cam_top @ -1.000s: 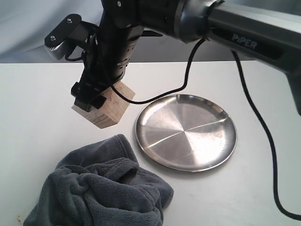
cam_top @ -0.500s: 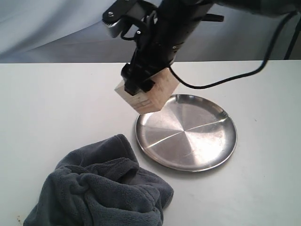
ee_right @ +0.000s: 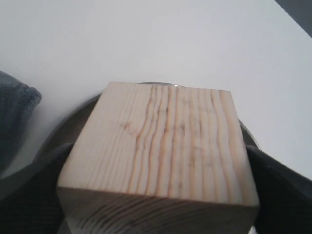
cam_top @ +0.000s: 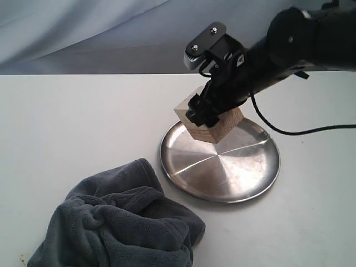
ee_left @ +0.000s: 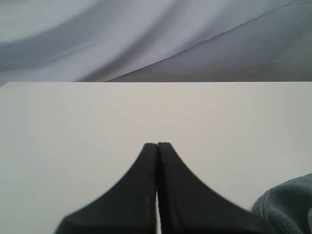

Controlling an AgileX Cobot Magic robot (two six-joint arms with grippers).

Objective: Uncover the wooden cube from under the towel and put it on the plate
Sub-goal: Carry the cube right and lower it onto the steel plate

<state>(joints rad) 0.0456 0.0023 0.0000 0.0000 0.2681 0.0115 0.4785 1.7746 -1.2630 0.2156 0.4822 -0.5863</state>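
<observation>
Uncovering done: towel [cam_top: 119, 222] heaped near-left on table [cam_top: 67, 122]. Right tool [cam_top: 203, 114], jaws wide, grips wooden cube [cam_top: 219, 130] over plate [cam_top: 245, 178] far-left edge. Remaining: lower, release. Left tool [ee_left: 157, 146] closed, empty.

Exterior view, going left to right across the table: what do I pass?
towel → plate → cable. The cube is left out: it is gripped above the plate's far left part and overlaps it.
</observation>
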